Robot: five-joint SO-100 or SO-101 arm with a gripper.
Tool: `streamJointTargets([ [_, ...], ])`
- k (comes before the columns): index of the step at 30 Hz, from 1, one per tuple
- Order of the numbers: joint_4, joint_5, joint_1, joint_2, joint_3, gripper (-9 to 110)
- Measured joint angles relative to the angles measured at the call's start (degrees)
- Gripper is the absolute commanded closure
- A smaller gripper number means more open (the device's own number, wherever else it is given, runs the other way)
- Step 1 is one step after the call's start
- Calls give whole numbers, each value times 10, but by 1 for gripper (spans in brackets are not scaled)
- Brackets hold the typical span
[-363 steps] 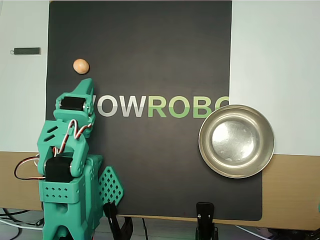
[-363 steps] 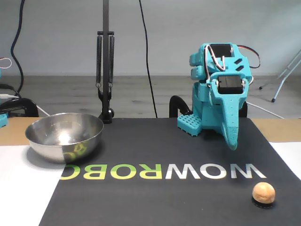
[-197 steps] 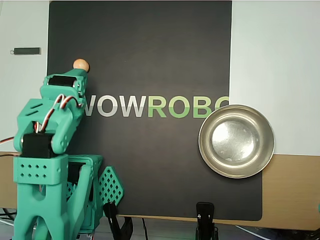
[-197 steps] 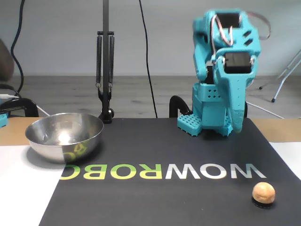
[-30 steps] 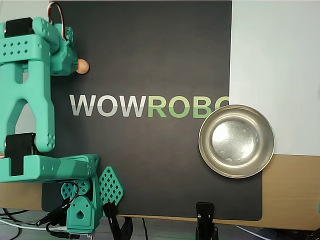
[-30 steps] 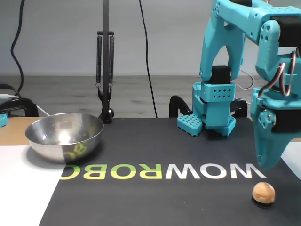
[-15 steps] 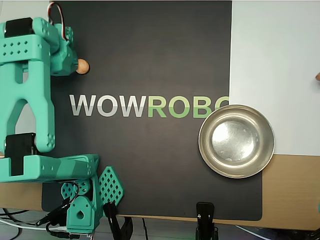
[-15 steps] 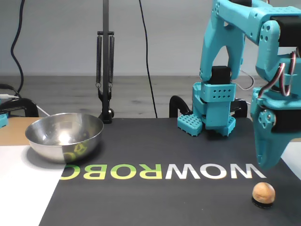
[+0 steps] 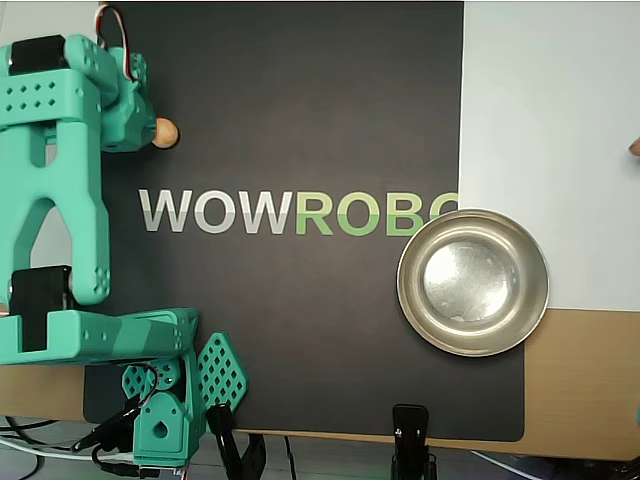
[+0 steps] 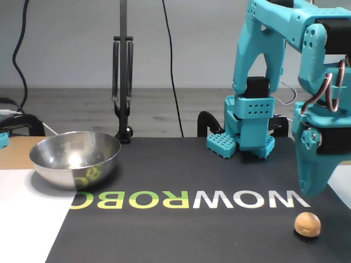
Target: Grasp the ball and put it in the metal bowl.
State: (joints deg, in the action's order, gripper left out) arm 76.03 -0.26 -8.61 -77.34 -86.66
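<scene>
The ball point(image 10: 307, 223) is a small tan sphere on the black mat, near the front right in the fixed view. In the overhead view the ball point(image 9: 166, 133) peeks out beside the teal wrist point(image 9: 115, 100), which hides the fingertips. My gripper point(image 10: 310, 192) points straight down, its tip a short way above the ball and not touching it. Its fingers look closed into one wedge with no gap. The metal bowl point(image 9: 410, 250) sits on the mat's right edge in the overhead view; in the fixed view this metal bowl point(image 10: 77, 170) is at the left and holds nothing.
The black mat point(image 9: 300, 100) carries WOWROBO lettering between ball and bowl. The arm's base point(image 10: 247, 131) stands at the mat's back edge. A black lamp stand point(image 10: 123, 82) rises behind the bowl. A small tan thing point(image 9: 635, 148) shows at the overhead view's right edge.
Over the last second the arm, ball and bowl have stayed still. A small tan thing has appeared at the overhead view's right edge.
</scene>
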Motion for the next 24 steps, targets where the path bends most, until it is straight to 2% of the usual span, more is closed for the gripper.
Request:
streamJointTargets([
  [24, 0, 0, 0, 0, -10, 83],
])
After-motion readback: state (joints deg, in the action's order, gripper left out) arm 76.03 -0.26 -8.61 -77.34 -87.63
